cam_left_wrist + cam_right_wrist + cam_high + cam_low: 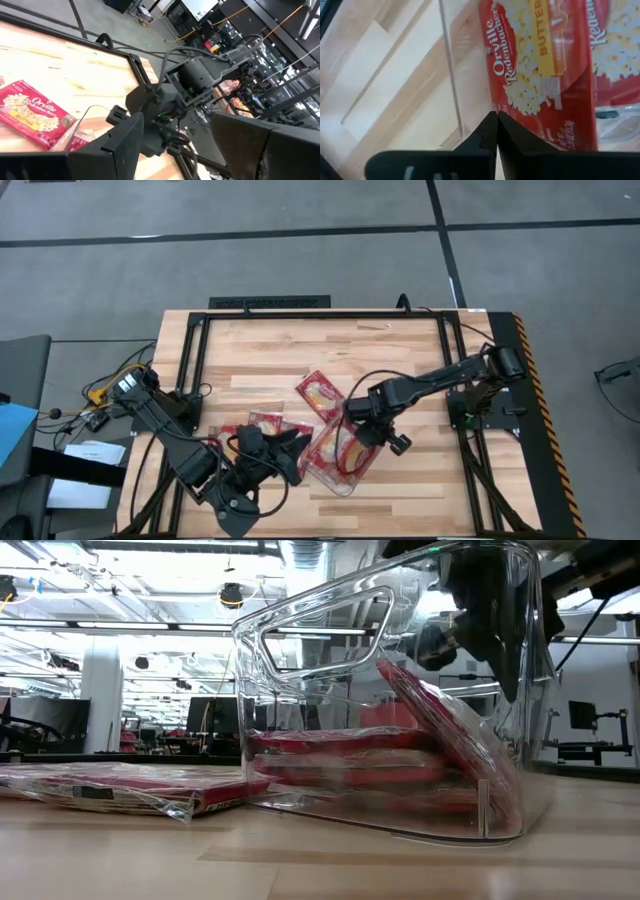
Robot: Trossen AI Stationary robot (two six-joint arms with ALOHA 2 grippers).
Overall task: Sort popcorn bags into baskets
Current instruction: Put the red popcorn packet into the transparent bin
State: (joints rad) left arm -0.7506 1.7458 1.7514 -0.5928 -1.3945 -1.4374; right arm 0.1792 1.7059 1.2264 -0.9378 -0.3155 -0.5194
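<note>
Both arms are dark, near-black, built of slim tubular links joined by bulkier rounded joint housings, with thin black cables looping alongside. The left gripper (197,145) has broad, flat, matte black fingers with angular edges; the right gripper (496,132) shows the same black wedge-shaped fingers
</note>
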